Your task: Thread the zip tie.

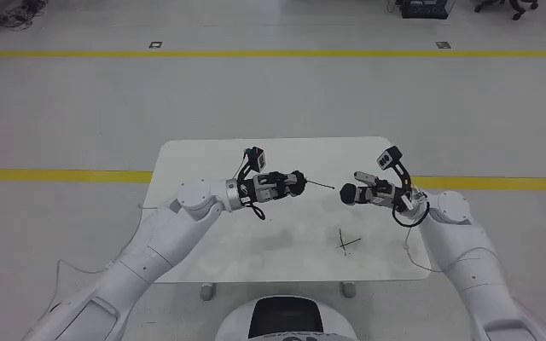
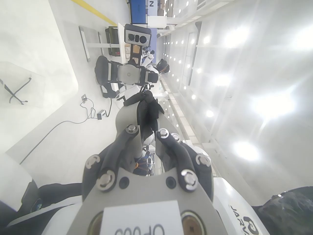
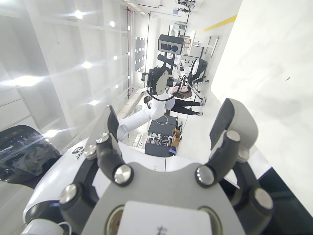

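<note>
Black zip tie [image 1: 320, 184] was clamped in the left gripper [image 1: 299, 182] and held above the middle of the white table [image 1: 196, 162], its free end sticking out to the right toward the right gripper [image 1: 345, 194]. Tip and right gripper were near each other but apart; the top view showed a gap between them. The right gripper was spread wide with nothing between its pads [image 3: 111, 121], facing the left one across that gap. In the left wrist view the fingers [image 2: 127, 116] were pinched together; the tie was too thin to make out there. Progress, as I read it: pick-up and lift were done, and the tie was presented for a handover or a second grasp. Threading had not started: the strap ran straight, there was no loop, and the tail was not in the head. Couldn't tell which end was the head. Left to do, by my estimate: right gripper takes the free end, the strap gets bent round, the tail goes through the head and is pulled. Spare ties [image 1: 345, 241] lay crossed on the near-right part of the table, well apart from both grippers.
</note>
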{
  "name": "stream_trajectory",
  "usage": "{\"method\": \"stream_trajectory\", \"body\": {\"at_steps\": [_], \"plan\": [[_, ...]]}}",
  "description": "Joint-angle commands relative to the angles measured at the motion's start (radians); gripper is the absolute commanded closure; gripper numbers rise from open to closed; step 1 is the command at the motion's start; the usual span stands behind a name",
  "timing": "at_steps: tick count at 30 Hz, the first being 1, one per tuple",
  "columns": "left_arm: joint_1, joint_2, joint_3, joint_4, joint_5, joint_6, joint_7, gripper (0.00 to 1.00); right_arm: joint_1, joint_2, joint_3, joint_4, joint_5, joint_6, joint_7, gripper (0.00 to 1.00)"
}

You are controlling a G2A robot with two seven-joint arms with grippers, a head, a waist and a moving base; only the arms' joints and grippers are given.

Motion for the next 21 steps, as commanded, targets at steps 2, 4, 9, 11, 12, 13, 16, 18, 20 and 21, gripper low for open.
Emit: {"method": "stream_trajectory", "body": {"at_steps": [2, 4, 9, 11, 12, 13, 16, 18, 20, 21], "plan": [[0.000, 0.000, 0.000, 0.000, 0.000, 0.000, 0.000, 1.00, -0.003, 0.003, 0.006, -0.003, -0.003, 0.003, 0.011, 0.00], [0.000, 0.000, 0.000, 0.000, 0.000, 0.000, 0.000, 1.00, -0.003, 0.005, 0.006, -0.003, -0.002, 0.004, 0.022, 0.00], [0.000, 0.000, 0.000, 0.000, 0.000, 0.000, 0.000, 1.00, 0.005, 0.005, -0.006, 0.005, -0.011, 0.005, 0.046, 0.00], [0.000, 0.000, 0.000, 0.000, 0.000, 0.000, 0.000, 1.00, 0.009, 0.005, -0.011, 0.009, -0.011, 0.004, 0.051, 0.00], [0.000, 0.000, 0.000, 0.000, 0.000, 0.000, 0.000, 1.00, 0.011, 0.004, -0.013, 0.011, -0.011, 0.003, 0.053, 0.00], [0.000, 0.000, 0.000, 0.000, 0.000, 0.000, 0.000, 1.00, 0.014, 0.004, -0.016, 0.015, -0.010, 0.001, 0.057, 0.00], [0.000, 0.000, 0.000, 0.000, 0.000, 0.000, 0.000, 1.00, 0.022, 0.004, -0.029, 0.013, -0.013, -0.009, 0.079, 0.00], [0.000, 0.000, 0.000, 0.000, 0.000, 0.000, 0.000, 1.00, 0.023, 0.004, -0.037, 0.006, -0.015, -0.017, 0.079, 0.00], [0.000, 0.000, 0.000, 0.000, 0.000, 0.000, 0.000, 1.00, 0.023, 0.004, -0.037, 0.006, -0.015, -0.017, 0.079, 0.00], [0.000, 0.000, 0.000, 0.000, 0.000, 0.000, 0.000, 1.00, 0.023, 0.004, -0.037, 0.006, -0.015, -0.017, 0.079, 0.00]]}}
